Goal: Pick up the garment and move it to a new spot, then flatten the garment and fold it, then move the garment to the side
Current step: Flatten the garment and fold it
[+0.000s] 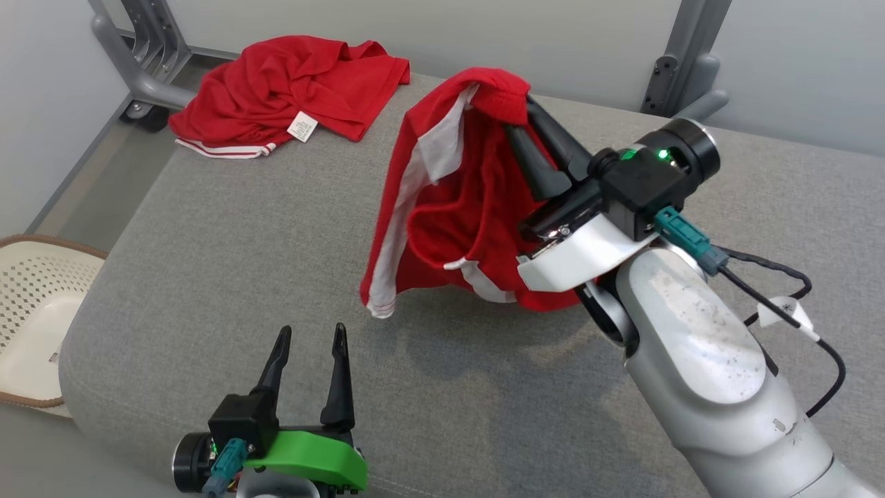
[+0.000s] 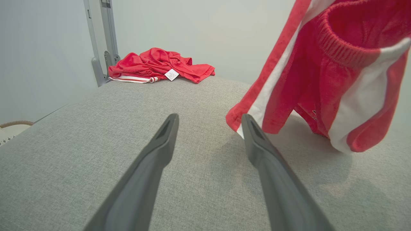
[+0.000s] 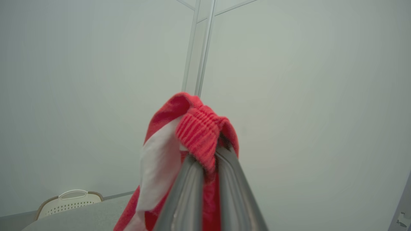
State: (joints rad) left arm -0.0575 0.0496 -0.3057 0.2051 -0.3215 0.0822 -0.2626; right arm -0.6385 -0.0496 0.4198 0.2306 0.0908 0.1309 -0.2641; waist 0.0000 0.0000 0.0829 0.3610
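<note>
- Pale walls close off the far side, and a grey padded table [image 1: 207, 277] fills most of the head view.
- At the far left, off the table edge and lower down, sits a cream perforated basket [image 1: 28, 297] with a brown rim.
- A grey metal frame [image 1: 131, 62] stands behind the table's far left corner.
- On that corner lies a crumpled red heap [image 1: 290, 90] of cloth with striped trim along its near edge and a white label [image 1: 302, 126] facing up.
- The left gripper [image 1: 311, 330] hovers at the near left edge of the table, its green-shelled wrist below it. Its fingers are spread wide with nothing between them, and they point toward the far side.
- In the left wrist view the left gripper [image 2: 208, 118] frames bare grey fabric, with the heap well beyond it.
- The garment [image 1: 449, 207], red with white side stripes, hangs in the air over the middle of the table, right of the left gripper and well apart from the heap.
- Its lower hem seems to hang just clear of the table, with a shadow underneath, though the head view alone does not settle that.
- The right gripper [image 1: 520, 114] reaches in from the near right and has its fingers pinched tight on the garment's ribbed band at the top.
- The right wrist view shows the band bunched over the two closed fingertips [image 3: 221, 154].
- A black cable [image 1: 816, 332] loops off the right forearm.
</note>
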